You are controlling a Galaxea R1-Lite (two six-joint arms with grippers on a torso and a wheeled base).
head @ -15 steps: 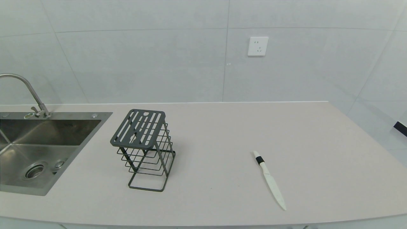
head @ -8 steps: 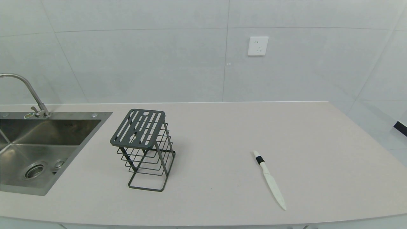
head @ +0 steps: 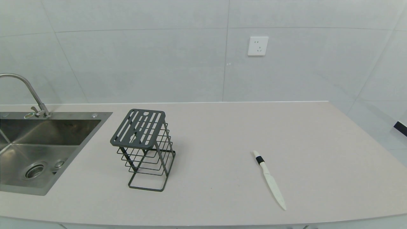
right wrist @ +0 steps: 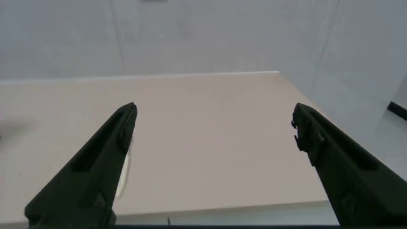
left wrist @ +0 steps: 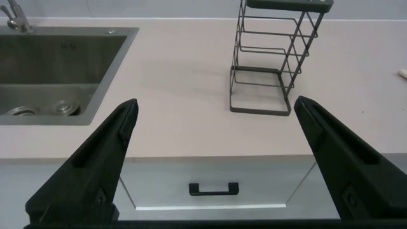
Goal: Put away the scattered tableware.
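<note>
A white knife (head: 269, 180) with a black band near its handle end lies flat on the counter (head: 222, 143), right of centre, blade toward the front edge. A dark wire knife rack (head: 142, 149) with a slotted top stands left of centre. My left gripper (left wrist: 216, 105) is open and empty, held in front of the counter's front edge, facing the rack (left wrist: 273, 60). My right gripper (right wrist: 215, 109) is also open and empty, out in front of the counter's right part. A sliver of the knife (right wrist: 123, 175) shows beside one of its fingers.
A steel sink (head: 19, 156) with a curved tap (head: 28, 92) is set into the counter at the far left. A drawer with a black handle (left wrist: 213, 188) sits under the counter front. A wall socket (head: 258, 46) is on the tiled wall behind.
</note>
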